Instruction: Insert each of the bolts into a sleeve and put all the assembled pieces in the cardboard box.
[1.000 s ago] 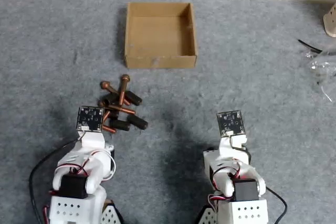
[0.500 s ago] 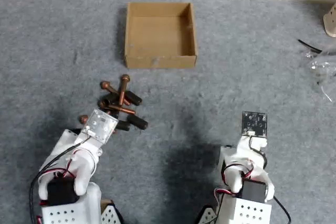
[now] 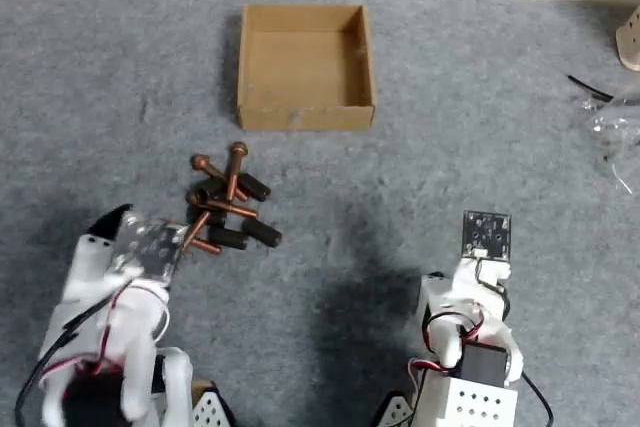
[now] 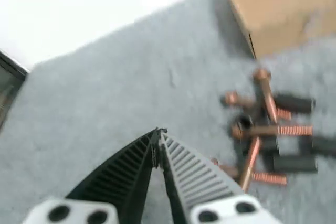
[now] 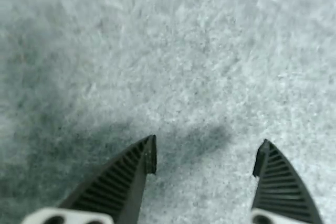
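Fingers pressed together, left gripper (image 4: 158, 132) is swung off the bolts (image 3: 235, 175) empty; right gripper (image 5: 206, 156) is kept spread; picking is unstarted.

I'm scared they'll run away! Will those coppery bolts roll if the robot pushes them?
Probably a little: the bolts are round rods, so they could roll. Their wider heads would likely make them curve, and the fuzzy grey mat should slow them. Piled together, they may snag.

Your cardboard box (image 3: 305, 117) sits at the far side of the table (image 3: 480, 177). The bolts (image 3: 236, 175) and sleeves (image 3: 262, 232) lie mixed in front of it. Your left gripper (image 3: 108, 219) is just left of them, your right gripper (image 5: 205, 157) well right.
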Robot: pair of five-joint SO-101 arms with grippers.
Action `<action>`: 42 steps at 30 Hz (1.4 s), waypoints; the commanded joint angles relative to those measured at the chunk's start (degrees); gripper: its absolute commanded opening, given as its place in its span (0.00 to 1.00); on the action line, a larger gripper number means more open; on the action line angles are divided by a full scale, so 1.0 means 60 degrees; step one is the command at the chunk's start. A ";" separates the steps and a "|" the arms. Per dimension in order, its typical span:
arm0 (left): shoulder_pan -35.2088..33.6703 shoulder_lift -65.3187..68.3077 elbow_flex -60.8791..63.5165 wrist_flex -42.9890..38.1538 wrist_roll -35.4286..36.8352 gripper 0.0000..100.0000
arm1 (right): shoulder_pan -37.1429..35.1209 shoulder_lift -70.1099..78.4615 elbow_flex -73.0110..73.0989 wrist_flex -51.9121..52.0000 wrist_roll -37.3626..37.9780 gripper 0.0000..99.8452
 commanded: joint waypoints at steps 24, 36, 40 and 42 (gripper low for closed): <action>0.1780 1.3897 -0.7963 -0.0425 0.1216 0.01 | 0.0535 -0.0066 0.1326 -0.0286 0.0000 0.29; -0.0535 1.5070 -0.7802 -0.0425 0.3692 0.01 | 0.0535 -0.0066 0.1326 -0.0271 0.0000 0.29; -0.1722 1.5070 -0.7275 -0.0293 0.5817 0.01 | 0.0535 -0.0081 0.1326 -0.0374 0.0015 0.29; -0.2249 1.5070 -0.6908 -0.0454 0.6842 0.01 | 0.0535 -0.0081 0.1326 -0.0711 0.0117 0.29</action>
